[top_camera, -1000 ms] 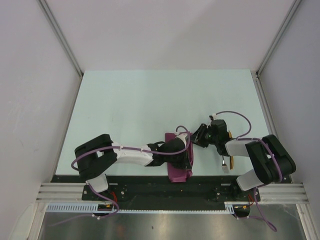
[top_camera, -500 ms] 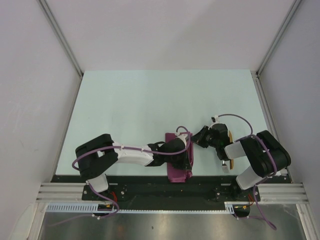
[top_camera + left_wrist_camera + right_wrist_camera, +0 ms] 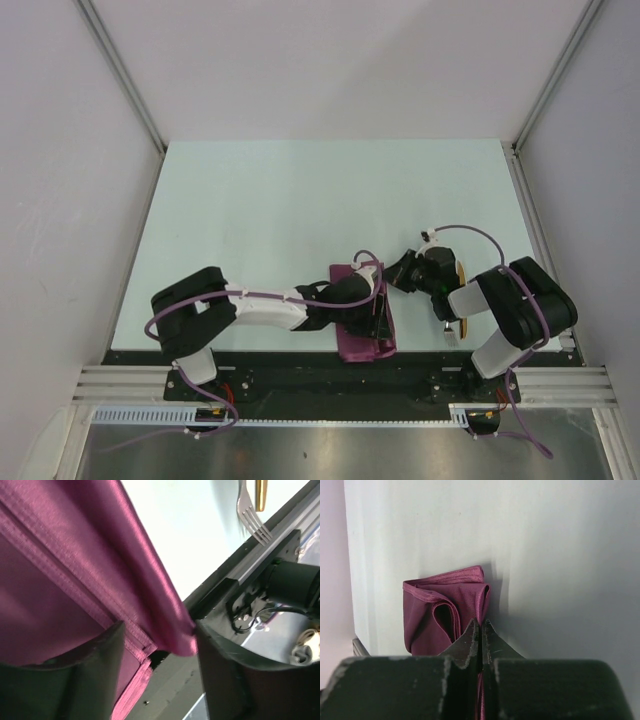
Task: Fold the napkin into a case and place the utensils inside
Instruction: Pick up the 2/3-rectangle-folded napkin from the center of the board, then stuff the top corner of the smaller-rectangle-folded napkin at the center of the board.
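The plum napkin (image 3: 358,338) lies folded into a narrow oblong at the table's near edge, between the arms. My left gripper (image 3: 378,318) sits over it, open. In the left wrist view its fingers (image 3: 107,665) stand apart with the napkin (image 3: 60,580) and its hemmed corner between them. My right gripper (image 3: 398,272) is at the napkin's far right corner. In the right wrist view it (image 3: 481,625) is shut on a fold of the napkin (image 3: 435,612). The utensils lie right of it: a golden piece (image 3: 460,270) and a silver one (image 3: 450,330), whose tines (image 3: 252,517) show.
A black rail (image 3: 320,362) runs along the table's near edge, right under the napkin's end. The right arm's base (image 3: 445,387) stands close to the utensils. White walls (image 3: 60,200) enclose the table on three sides.
My left gripper has opened and the napkin's near end has spread slightly to the right. My right gripper has shut on the napkin's far corner.
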Available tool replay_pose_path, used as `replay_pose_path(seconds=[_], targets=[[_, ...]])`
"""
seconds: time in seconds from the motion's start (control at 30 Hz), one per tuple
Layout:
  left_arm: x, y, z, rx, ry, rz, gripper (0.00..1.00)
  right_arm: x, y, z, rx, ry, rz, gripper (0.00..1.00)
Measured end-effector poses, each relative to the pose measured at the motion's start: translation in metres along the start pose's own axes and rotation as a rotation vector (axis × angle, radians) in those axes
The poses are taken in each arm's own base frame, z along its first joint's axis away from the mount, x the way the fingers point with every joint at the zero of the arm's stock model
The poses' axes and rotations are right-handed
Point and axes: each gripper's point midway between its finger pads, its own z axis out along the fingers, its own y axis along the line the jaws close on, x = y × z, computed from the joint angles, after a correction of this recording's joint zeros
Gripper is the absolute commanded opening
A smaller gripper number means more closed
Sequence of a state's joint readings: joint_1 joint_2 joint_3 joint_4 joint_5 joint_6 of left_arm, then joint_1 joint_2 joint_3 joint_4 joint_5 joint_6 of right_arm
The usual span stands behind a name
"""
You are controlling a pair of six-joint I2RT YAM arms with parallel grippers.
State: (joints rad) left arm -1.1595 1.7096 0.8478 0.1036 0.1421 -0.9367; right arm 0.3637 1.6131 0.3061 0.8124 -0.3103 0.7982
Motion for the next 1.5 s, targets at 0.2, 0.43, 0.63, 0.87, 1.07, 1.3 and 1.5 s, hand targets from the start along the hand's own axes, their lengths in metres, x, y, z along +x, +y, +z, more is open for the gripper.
replay_pose_path(seconds=[0.2,0.43,0.63,0.87,1.07,1.3,1.5], targets=[[-0.026,0.0,-0.031,-0.044,-0.06,0.061,0.56,-0.012,0.013,0.003,-0.002,-0.021,-0.083,0.0],[-0.124,0.032,-0.096,-0.1,-0.328,-0.041,0.3,-0.008,0.021,0.009,0.037,-0.002,-0.165,0.0],[-0.149,0.095,-0.088,-0.227,-0.359,-0.135,0.26,-0.004,0.026,0.011,0.101,0.004,-0.251,0.0],[-0.133,0.128,-0.05,-0.289,-0.275,-0.148,0.23,0.0,0.033,0.013,0.159,0.014,-0.347,0.0],[-0.135,0.131,-0.038,-0.274,-0.279,-0.149,0.22,0.005,0.041,0.015,0.21,0.029,-0.432,0.0],[-0.14,0.127,-0.034,-0.242,-0.291,-0.15,0.21,0.012,0.059,0.015,0.257,0.043,-0.549,0.0],[-0.144,0.124,-0.031,-0.22,-0.304,-0.161,0.2,0.028,0.057,0.02,0.292,0.088,-0.61,0.0]])
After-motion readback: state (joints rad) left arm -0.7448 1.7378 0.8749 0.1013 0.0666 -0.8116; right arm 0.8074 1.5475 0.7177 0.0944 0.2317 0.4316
